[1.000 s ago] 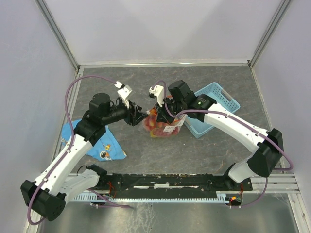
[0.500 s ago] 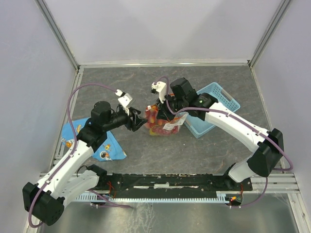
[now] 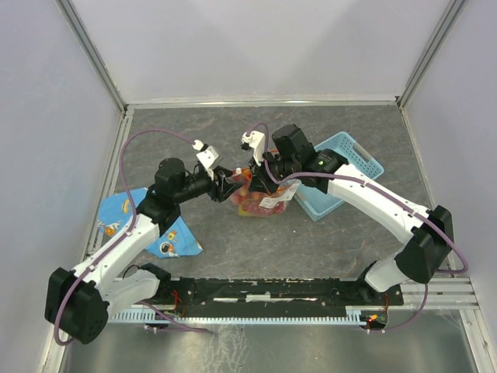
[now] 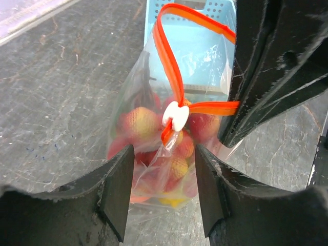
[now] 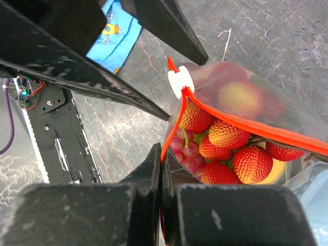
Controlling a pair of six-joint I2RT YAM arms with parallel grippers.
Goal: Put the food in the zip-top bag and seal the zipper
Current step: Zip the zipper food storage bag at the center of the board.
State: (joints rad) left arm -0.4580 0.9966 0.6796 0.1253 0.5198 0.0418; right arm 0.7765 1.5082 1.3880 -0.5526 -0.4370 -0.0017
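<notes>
Slider tab [image 4: 176,116], small and white, on the orange-red zipper strip [image 4: 167,56] sits mid-frame just above the half-open left claw [image 4: 164,154], while the right claw [image 5: 161,169] pinches that strip.

Grey mottled table [image 3: 256,260]; blue patterned cloth [image 3: 175,238] at left; light-blue basket [image 3: 365,160] right; zip-top bag [image 3: 264,207] between.
</notes>
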